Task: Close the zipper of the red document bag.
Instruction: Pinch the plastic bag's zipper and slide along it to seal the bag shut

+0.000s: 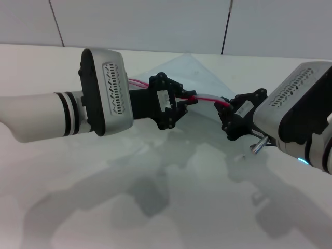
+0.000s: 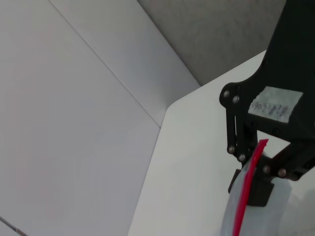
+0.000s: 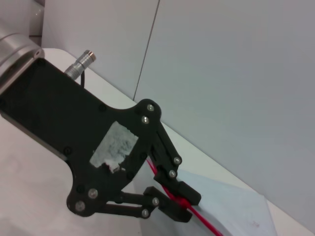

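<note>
The red document bag point(image 1: 193, 72), a translucent pale pouch, is held up over the white table point(image 1: 155, 218). Its zipper point(image 1: 207, 98), a thin red strip, runs along the near edge between both grippers. My left gripper point(image 1: 188, 99) is shut on the strip near its middle, and more red strip trails behind it to the left. My right gripper point(image 1: 226, 105) is shut on the strip's right end. In the right wrist view the right gripper pinches the zipper point(image 3: 209, 225), with the bag point(image 3: 236, 201) beyond. The left wrist view shows the left gripper on the zipper point(image 2: 243, 206).
Grey wall panels point(image 1: 155, 23) stand behind the table's far edge. Both arms cast shadows on the table in front of the bag.
</note>
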`<action>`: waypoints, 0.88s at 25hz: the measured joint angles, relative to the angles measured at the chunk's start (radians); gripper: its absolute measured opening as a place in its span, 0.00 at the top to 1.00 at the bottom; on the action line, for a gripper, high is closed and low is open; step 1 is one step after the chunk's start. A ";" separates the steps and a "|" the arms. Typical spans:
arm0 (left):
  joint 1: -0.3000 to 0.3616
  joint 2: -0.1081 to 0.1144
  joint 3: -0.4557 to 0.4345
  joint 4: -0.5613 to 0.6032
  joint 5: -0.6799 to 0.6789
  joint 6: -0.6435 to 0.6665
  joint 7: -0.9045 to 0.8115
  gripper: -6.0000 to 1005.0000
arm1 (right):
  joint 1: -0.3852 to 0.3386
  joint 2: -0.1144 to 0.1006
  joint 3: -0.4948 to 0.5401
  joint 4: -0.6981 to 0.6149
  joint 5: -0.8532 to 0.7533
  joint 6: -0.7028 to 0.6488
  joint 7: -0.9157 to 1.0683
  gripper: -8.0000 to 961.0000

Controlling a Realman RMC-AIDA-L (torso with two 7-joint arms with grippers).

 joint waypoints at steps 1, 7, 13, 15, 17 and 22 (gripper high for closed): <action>0.000 0.000 0.000 0.000 0.000 0.000 0.000 0.89 | 0.000 0.000 0.000 0.000 0.000 0.000 0.000 0.94; 0.002 0.001 0.000 0.001 -0.001 0.001 0.001 0.91 | 0.001 0.000 0.001 0.000 0.000 0.000 0.000 0.94; 0.002 0.001 0.000 0.001 -0.002 0.001 0.011 0.92 | 0.001 0.000 0.001 0.000 0.000 0.000 0.000 0.94; 0.002 0.000 0.000 0.001 -0.002 0.002 0.013 0.92 | 0.001 0.001 0.001 0.000 0.000 0.000 0.000 0.94; 0.002 0.000 0.000 0.001 -0.002 0.003 0.013 0.92 | 0.001 0.001 0.001 0.000 0.000 0.000 0.000 0.94; 0.002 0.000 0.001 0.001 -0.002 0.008 0.015 0.92 | 0.001 0.001 0.001 0.000 0.000 0.000 0.000 0.94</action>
